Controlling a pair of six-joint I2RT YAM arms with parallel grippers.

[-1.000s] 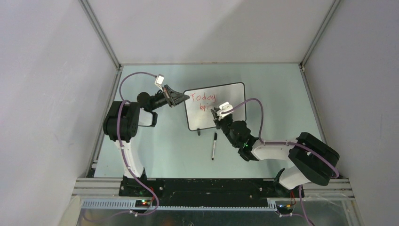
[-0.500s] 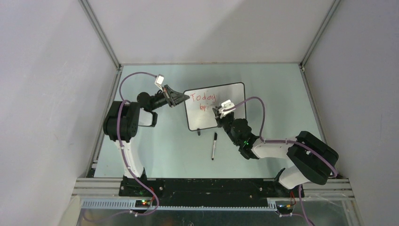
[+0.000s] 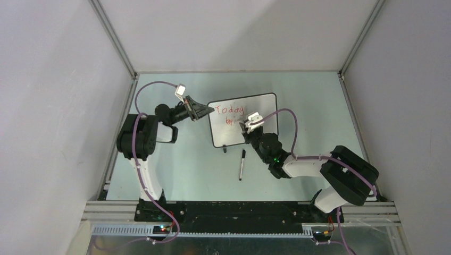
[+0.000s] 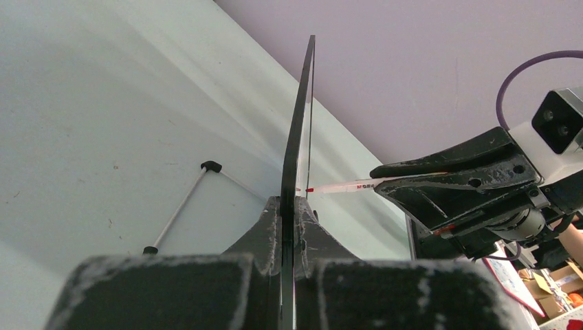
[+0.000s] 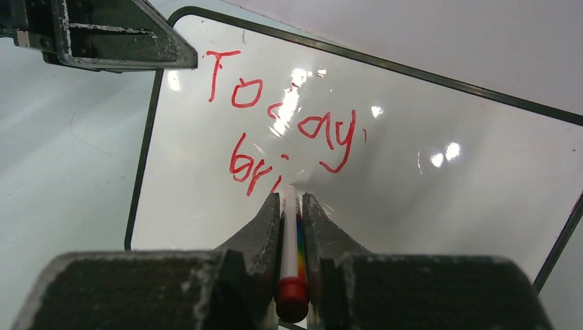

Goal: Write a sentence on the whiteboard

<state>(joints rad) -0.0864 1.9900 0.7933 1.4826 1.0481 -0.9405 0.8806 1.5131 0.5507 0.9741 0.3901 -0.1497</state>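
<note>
The whiteboard is above the table near its middle, a little toward the far edge. The board is held up off the table, with its glossy face turned upward.

The left gripper is clenched on the board's left edge, one finger on each side of the thin black frame. The right gripper is closed tight around a red marker, a white barrel with a red end cap. The marker's tip is pressed to the board's face at the end of the second line of writing.

A black pen lies on the table just in front of the board, between it and the near edge.

The sentence in red reads "Today" on the top line, with "bri" beneath it.
</note>
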